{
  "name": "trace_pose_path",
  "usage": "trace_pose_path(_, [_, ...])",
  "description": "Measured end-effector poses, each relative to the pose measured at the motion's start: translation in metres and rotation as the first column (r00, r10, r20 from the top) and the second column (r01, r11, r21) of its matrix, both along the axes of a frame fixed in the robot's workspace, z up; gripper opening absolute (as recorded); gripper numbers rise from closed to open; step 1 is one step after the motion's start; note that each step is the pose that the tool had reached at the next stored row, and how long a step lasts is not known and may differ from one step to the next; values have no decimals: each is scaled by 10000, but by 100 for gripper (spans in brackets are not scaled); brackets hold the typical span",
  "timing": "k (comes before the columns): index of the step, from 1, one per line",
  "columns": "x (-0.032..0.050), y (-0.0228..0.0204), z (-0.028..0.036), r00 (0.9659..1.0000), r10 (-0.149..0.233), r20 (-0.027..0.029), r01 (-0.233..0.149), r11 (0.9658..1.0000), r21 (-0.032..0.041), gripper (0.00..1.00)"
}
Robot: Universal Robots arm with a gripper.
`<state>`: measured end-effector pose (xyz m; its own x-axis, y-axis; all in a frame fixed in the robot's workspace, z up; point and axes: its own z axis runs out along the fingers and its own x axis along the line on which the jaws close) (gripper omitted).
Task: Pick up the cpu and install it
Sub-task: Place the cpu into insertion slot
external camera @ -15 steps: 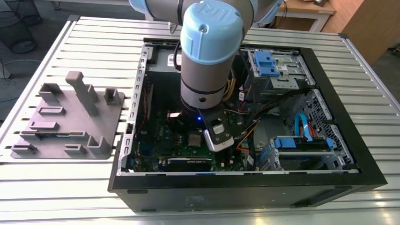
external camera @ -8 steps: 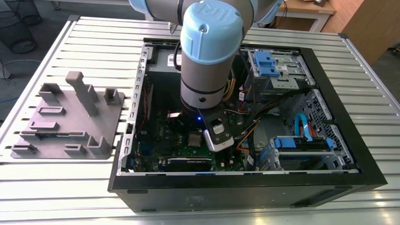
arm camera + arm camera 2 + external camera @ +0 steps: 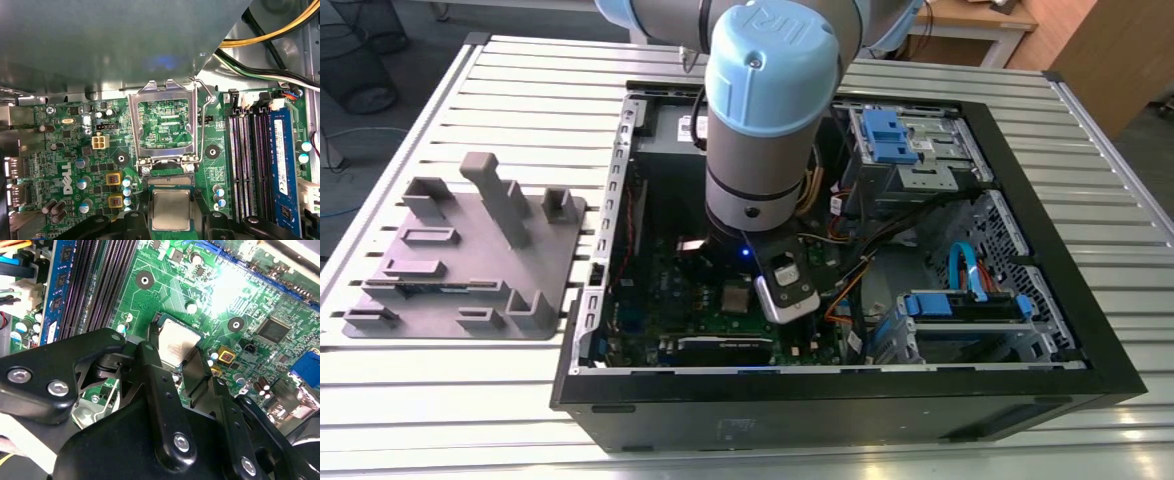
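**Cpu clamped between the fingers at the open socket**

In the exterior view, the arm [image 3: 767, 110] reached straight down into an open computer case [image 3: 854, 400] that lay on its side on a slatted metal table [image 3: 454, 400]. Its wrist end hung low over the green motherboard [image 3: 670, 285]. A grey fixture tray [image 3: 467, 250] sat on the table just beside the case, toward the exterior view's left.

In the second wrist view, the gripper [image 3: 175, 352] was closed on the cpu [image 3: 175, 340]. Its two black fingers [image 3: 150, 360] pressed against opposite edges of the chip, one on each side. The dull silver top showed between them, level with the board. Whether the chip already rested in its seat or hung just above it could not be told. Dark memory slots [image 3: 100, 285] ran past one side of the gripper, well apart from the chip, and a bright glare lay on the board beyond it.

In the first wrist view, the cpu sat between the dark finger ends, framed by a darker rim. Just beside it, the silver load frame [image 3: 134, 125] stood swung open on its hinge, with bare green board visible through its hollow middle. A thin wire lever [image 3: 202, 125] ran along one side of the frame. Farther off, a blue memory stick [image 3: 280, 165] stood in the outermost slot, and yellow, white and black cables [image 3: 280, 32] crossed the metal wall of the case above the slots.
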<state>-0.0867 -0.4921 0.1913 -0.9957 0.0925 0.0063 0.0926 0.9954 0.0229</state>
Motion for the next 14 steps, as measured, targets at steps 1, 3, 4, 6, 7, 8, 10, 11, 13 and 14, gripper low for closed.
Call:
trace_pose_path(1, [0,0,17,10000,0,-2,0,10000,-3,44])
trace_pose_path(3, [0,-1,44,10000,6,-5,-6,10000,-9,44])
trace_pose_path(4, [0,-1,45,10000,15,-4,-15,10000,-6,44])
trace_pose_path(6, [-1,0,44,10000,80,-4,-80,10000,2,44])
trace_pose_path(7, [-1,1,44,9999,148,-4,-147,9999,21,44])
trace_pose_path(8, [-1,2,43,9997,229,-4,-229,9997,40,44])
trace_pose_path(10, [0,8,42,9993,380,-4,-380,9993,50,44])
trace_pose_path(11, [0,12,41,9990,441,-4,-441,9990,53,44])
trace_pose_path(13, [0,19,39,9981,613,-3,-613,9981,59,44])
trace_pose_path(14, [0,19,38,9973,734,-3,-734,9973,61,44])
